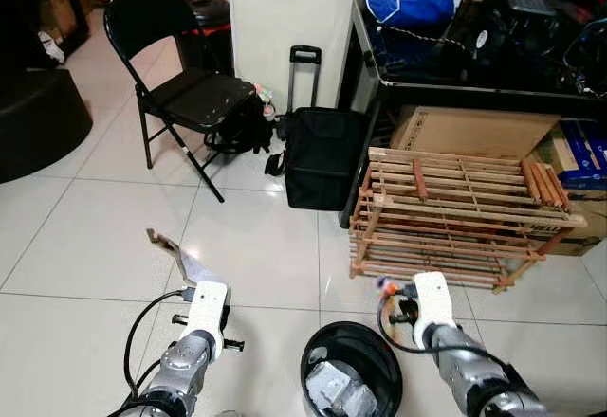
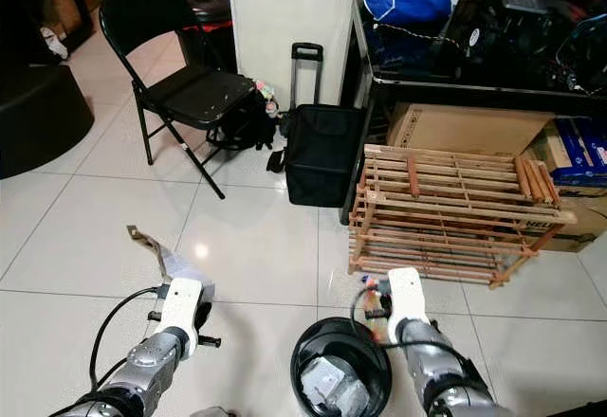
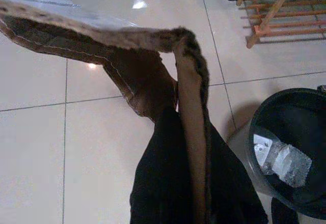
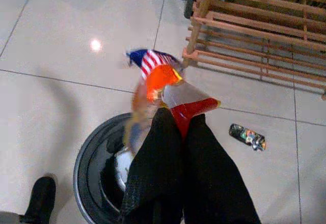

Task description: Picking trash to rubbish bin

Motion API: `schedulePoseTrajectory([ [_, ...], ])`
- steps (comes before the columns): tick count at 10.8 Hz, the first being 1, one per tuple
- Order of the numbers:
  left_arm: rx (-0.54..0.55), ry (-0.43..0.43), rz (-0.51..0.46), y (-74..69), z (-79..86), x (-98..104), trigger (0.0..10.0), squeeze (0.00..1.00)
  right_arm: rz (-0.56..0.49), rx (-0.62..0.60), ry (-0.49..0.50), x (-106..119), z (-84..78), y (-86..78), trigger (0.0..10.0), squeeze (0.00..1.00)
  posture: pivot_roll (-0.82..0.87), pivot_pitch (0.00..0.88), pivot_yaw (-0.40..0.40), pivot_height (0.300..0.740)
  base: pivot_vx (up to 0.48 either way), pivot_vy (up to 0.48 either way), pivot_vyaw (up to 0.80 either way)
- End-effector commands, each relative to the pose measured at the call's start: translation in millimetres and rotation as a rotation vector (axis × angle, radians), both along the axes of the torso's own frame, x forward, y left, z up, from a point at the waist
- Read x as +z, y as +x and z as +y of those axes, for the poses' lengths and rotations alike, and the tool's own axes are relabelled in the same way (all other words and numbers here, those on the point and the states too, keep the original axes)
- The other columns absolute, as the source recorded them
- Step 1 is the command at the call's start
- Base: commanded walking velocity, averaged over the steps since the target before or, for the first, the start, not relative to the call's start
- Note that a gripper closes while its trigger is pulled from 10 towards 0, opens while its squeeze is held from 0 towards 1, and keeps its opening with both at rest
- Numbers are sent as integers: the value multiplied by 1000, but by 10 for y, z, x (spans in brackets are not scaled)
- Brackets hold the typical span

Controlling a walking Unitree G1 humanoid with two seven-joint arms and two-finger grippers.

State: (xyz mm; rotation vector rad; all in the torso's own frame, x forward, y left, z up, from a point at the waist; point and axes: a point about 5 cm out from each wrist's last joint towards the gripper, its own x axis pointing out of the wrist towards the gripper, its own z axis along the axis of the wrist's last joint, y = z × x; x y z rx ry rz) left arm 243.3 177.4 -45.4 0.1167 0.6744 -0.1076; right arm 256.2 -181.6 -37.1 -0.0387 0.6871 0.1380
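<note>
The left gripper (image 3: 191, 132) pinches a flat brown wrapper (image 3: 91, 35) that sticks up above the white tiled floor (image 1: 256, 246), left of the black rubbish bin (image 1: 315, 358). The right gripper (image 4: 175, 127) has its fingers pressed together on a red, orange and striped wrapper (image 4: 163, 81) held beside the bin's right rim (crumpled silver trash (image 1: 334, 389) lies inside), near a wooden rack (image 1: 455, 218), with a small dark wrapper (image 4: 247, 136) on the tiles close by

Bin (image 1: 327, 365) contents — perhaps plastic, blurred.
</note>
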Motion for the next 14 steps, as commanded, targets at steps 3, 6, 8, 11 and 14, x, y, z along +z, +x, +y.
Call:
schedulePoseTrajectory([
  [3, -25, -2, -1, -8, -14, -2, 10000, 0, -12, 124, -16, 29, 99, 38, 10000, 0, 106, 50, -53, 740, 0, 0, 0],
  [6, -33, -8, 1, -15, -30, -7, 10000, 0, -11, 198, -50, 62, 158, 88, 10000, 0, 109, 55, -55, 740, 0, 0, 0],
  [8, -35, -8, -3, -3, -31, 1, 10000, 0, 9, 182, -82, 52, 99, 82, 10000, 0, 114, 58, -56, 740, 0, 0, 0],
  [11, -41, -5, -4, -4, -31, 2, 10000, 0, 60, 174, -116, -44, 42, -41, 10000, 0, 122, 60, -55, 740, 0, 0, 0],
  [14, -43, -3, -2, -9, -24, -1, 10000, 0, 81, 112, -154, -75, -92, -96, 10000, 0, 124, 55, -53, 740, 0, 0, 0],
])
